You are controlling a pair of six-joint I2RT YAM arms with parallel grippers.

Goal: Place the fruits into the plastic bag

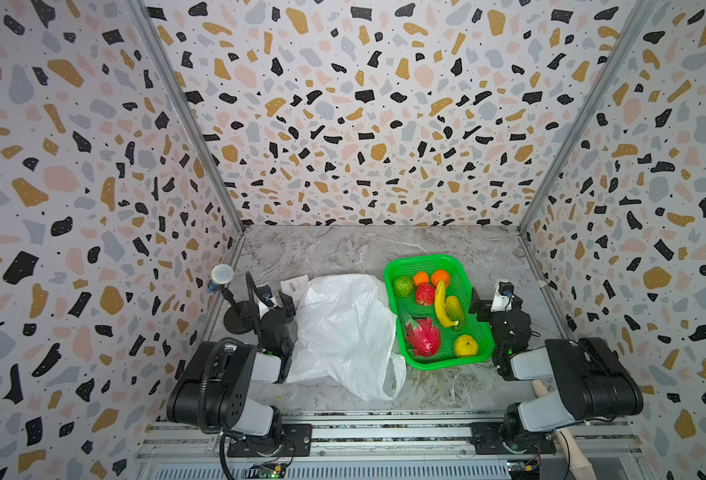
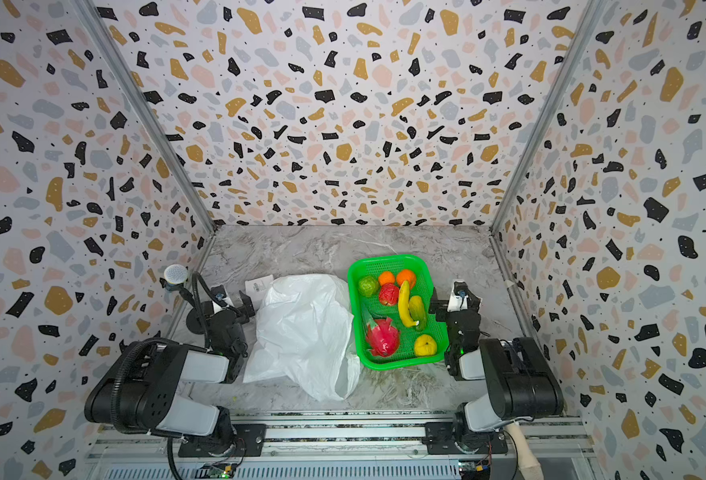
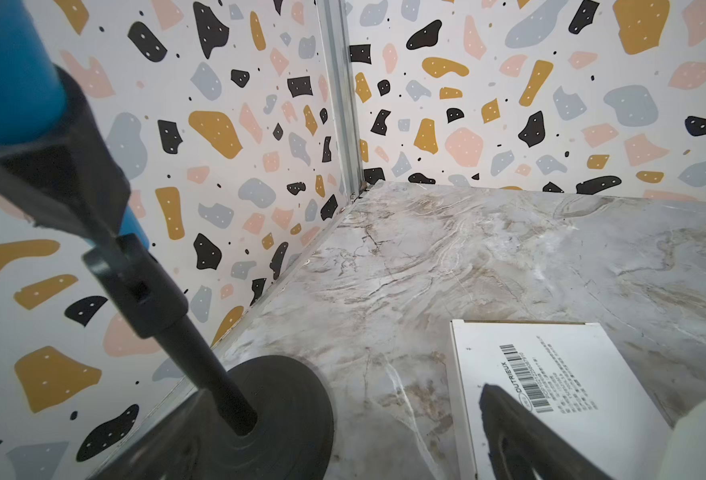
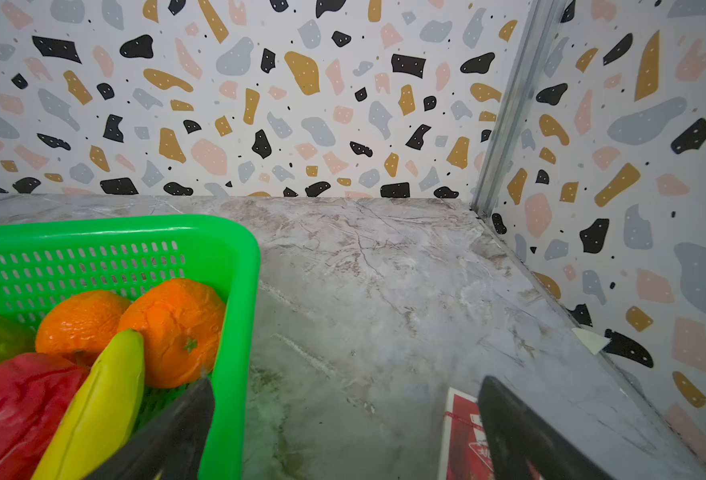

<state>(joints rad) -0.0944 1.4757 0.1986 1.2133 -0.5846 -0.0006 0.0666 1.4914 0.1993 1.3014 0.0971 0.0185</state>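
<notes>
Both wide open, holding nothing: left gripper (image 1: 277, 297) beside plastic bag (image 1: 343, 332), right gripper (image 4: 347, 386) beside green tray (image 1: 418, 259). All fruits (image 1: 440, 305) in tray, none in bag. Bag lies flat, mouth not open: fruit may slide off. Round ones may roll away.
</notes>
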